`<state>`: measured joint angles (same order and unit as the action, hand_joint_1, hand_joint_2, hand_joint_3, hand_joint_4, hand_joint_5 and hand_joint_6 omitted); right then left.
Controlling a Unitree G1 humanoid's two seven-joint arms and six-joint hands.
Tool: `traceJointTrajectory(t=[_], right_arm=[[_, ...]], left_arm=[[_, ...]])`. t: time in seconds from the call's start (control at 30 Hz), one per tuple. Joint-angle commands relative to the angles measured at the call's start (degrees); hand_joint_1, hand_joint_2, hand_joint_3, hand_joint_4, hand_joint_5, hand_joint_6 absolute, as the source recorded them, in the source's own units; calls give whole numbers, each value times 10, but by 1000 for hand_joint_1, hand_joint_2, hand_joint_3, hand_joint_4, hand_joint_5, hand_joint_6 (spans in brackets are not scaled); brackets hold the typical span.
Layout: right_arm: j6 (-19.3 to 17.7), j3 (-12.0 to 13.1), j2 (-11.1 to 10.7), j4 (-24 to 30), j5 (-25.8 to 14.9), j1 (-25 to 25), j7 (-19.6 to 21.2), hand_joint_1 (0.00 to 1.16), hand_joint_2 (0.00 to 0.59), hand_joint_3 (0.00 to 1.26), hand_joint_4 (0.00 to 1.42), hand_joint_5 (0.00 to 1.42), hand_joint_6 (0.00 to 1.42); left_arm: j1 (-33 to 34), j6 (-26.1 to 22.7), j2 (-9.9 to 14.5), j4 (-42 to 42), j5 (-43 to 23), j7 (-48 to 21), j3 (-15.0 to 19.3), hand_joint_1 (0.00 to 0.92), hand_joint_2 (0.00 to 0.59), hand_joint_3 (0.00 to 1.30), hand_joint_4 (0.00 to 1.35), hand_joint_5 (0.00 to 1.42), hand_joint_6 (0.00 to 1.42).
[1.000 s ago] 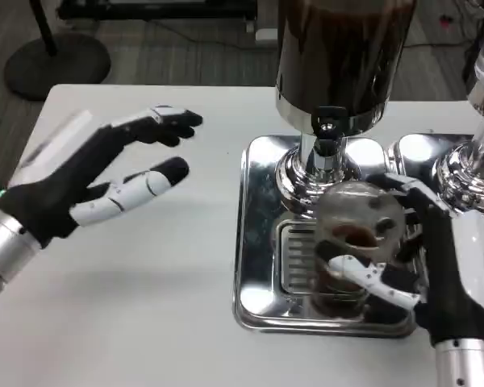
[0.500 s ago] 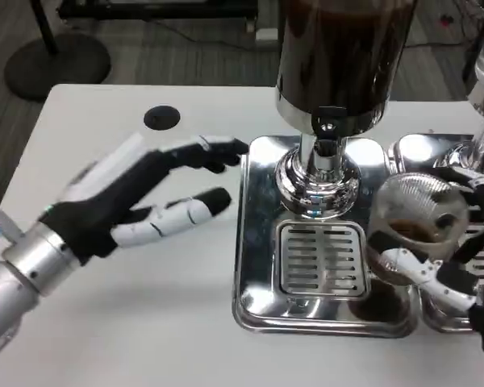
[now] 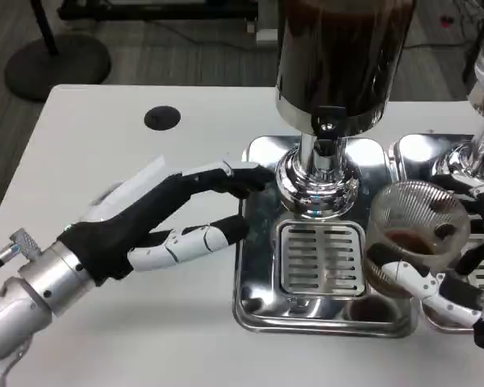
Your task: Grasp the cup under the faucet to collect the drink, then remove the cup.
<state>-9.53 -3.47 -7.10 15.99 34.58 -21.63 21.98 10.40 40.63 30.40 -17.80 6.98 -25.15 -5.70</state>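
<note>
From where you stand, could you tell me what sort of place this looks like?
Probably an office or lab demo corner: a drink dispenser on a white table, cables and a stand base on grey flooring.

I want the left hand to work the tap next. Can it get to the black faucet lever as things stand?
Probably yes. The left hand is open, its fingertips at the drip tray edge, just left of the faucet lever. The right hand holds the cup off to the right, so nothing stands between.

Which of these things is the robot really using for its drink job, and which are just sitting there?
In use:
cup, held by the right hand
faucet
dispenser
drip tray

Just there:
left hand, holding nothing
second dispenser
table hole
</note>
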Motion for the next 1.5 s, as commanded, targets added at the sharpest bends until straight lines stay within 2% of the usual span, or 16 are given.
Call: traceJointTrajectory(t=[0.03,0.37,0.73,1.5], right_arm=[[-14,-6,7,47,-6,-17,-8,779,202,549,645,843,997],[-19,-12,11,119,-10,-78,-32,779,202,556,653,853,996],[-32,-22,19,163,-16,-148,-47,779,202,562,664,854,996],[-39,-26,24,171,-10,-157,-50,779,202,570,670,864,996]], left_arm=[[-22,4,1,24,-14,-14,-4,0,173,264,271,305,269],[-74,-17,6,89,-47,-40,1,0,173,264,270,305,269],[-134,-39,15,148,-74,-57,9,0,173,264,270,305,269],[-137,-42,13,148,-71,-60,9,0,173,264,270,305,269]])
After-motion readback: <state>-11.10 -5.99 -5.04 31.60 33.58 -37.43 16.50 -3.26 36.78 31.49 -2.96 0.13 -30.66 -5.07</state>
